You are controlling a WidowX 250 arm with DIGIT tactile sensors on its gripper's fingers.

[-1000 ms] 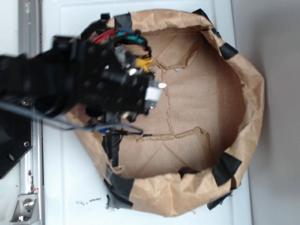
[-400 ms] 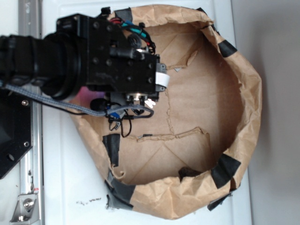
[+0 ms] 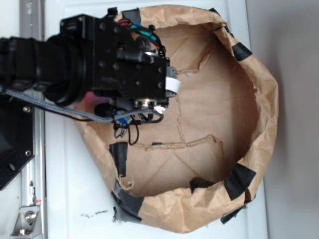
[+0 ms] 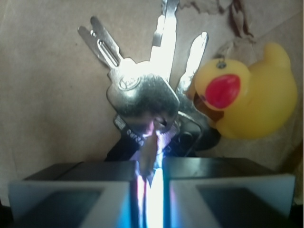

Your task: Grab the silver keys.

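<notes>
brown paper lines a taped paper bowl (image 3: 264, 99) that sits on a white worktop (image 3: 75, 199). the black arm (image 3: 60, 64) reaches in over the bowl's left side, and from the outside view it hides what lies under it.

the wrist view shows more. the keys (image 4: 142, 95) are right in front of the hand (image 4: 151, 187), touching it. their round heads bunch up close to the hand and their long blades fan out away from it, toward the top of the picture. the middle blade points almost straight away from the hand.

the hand is nearly shut. its two pale fingers (image 4: 71, 194) leave only a thin gap, and a bit of shiny metal from the bunch sits in that gap. so it looks like the hand is pinching the keys by an edge near the heads.

a yellow duck (image 4: 251, 99) sits just right of the keys, touching them or very close. it is not in the hand.

the next move would be a straight lift. the grip is thin, so the keys could slip or swing.
</notes>
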